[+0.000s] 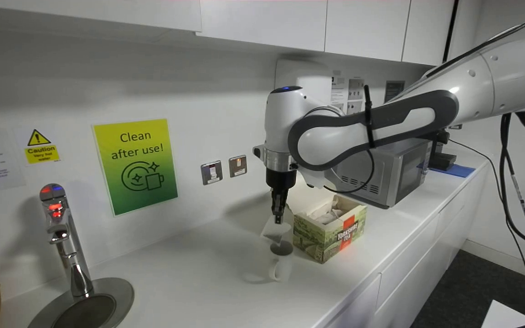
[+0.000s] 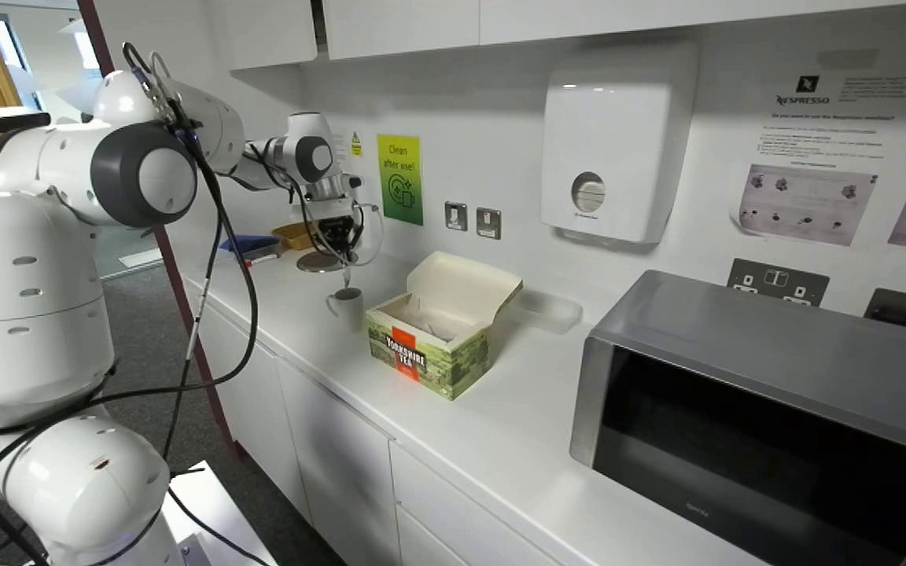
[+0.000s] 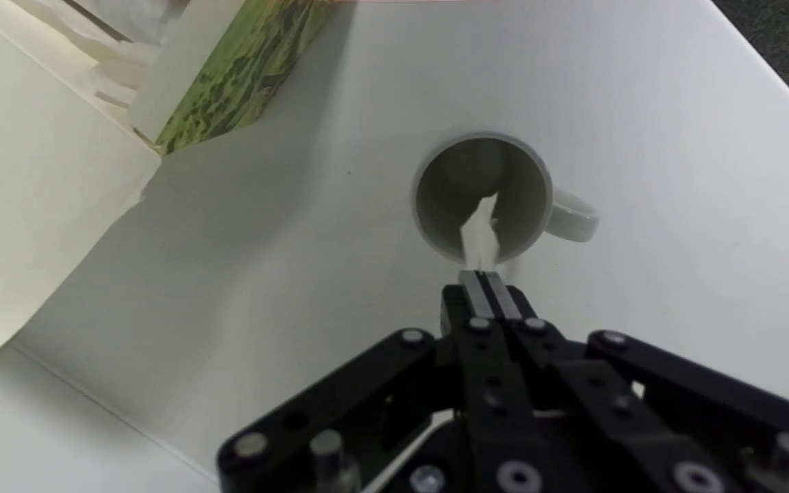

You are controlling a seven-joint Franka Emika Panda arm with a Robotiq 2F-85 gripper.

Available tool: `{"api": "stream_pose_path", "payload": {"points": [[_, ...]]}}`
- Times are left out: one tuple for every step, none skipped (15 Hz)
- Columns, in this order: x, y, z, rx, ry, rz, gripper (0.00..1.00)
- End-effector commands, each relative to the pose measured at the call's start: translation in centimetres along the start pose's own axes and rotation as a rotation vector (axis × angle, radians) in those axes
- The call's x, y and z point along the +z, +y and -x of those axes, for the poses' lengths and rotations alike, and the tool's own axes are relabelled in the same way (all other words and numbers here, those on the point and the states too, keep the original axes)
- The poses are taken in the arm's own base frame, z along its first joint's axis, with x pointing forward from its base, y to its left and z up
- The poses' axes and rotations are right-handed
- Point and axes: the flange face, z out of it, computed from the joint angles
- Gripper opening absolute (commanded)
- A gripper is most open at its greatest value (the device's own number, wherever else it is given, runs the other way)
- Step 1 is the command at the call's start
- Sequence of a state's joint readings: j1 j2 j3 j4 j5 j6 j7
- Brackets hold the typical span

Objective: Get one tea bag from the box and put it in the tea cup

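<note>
The tea bag [image 3: 480, 236], a crumpled white piece just right of the middle in the wrist view, is pinched at its upper end by the gripper [image 3: 482, 277], whose fingertips are clenched together. It hangs over the mouth of the tea cup [image 3: 446, 185]; whether its lower end dips below the rim I cannot tell. The tea cup stands upright on the white counter [image 3: 675, 287], its handle pointing right in the wrist view. Near it, at the middle of an exterior view, sits the box [image 2: 433, 365], green with a red Yorkshire Tea label, its lid raised and whitish contents [image 2: 431, 321] inside; in the wrist view a corner of it fills the upper left. In an exterior view the arm [image 1: 419, 120] extends from the right edge, a grey microwave [image 1: 388, 175] stands right of centre, and a chrome tap [image 1: 67, 248] rises at the lower left.
</note>
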State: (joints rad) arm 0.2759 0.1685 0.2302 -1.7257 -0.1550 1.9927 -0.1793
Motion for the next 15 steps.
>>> {"api": "stream_pose_path", "payload": {"points": [[-1.0, 0.7, 0.2, 0.021, -0.015, 0.013, 0.00], [-0.9, 0.7, 0.3, 0.023, -0.016, 0.013, 0.00], [-0.8, 0.8, 0.3, 0.025, -0.018, 0.012, 0.00], [-0.7, 0.9, 0.3, 0.026, -0.019, 0.013, 0.00], [-0.6, 0.9, 0.3, 0.027, -0.020, 0.013, 0.00], [-0.5, 0.9, 0.3, 0.029, -0.021, 0.012, 0.00], [-0.4, 0.9, 0.2, 0.030, -0.023, 0.012, 0.00], [-0.2, 0.9, 0.2, 0.031, -0.026, 0.013, 0.00], [0.0, 0.9, 0.1, 0.032, -0.028, 0.012, 0.00], [0.1, 0.9, 0.1, 0.034, -0.030, 0.011, 0.00], [0.3, 0.9, 0.1, 0.036, -0.033, 0.009, 0.00], [0.6, 0.8, 0.1, 0.038, -0.036, 0.008, 0.00], [0.7, 0.8, 0.0, 0.039, -0.039, 0.007, 0.00], [1.0, 0.8, 0.0, 0.041, -0.043, 0.005, 0.00], [1.2, 0.8, 0.0, 0.042, -0.046, 0.003, 0.00]]}}
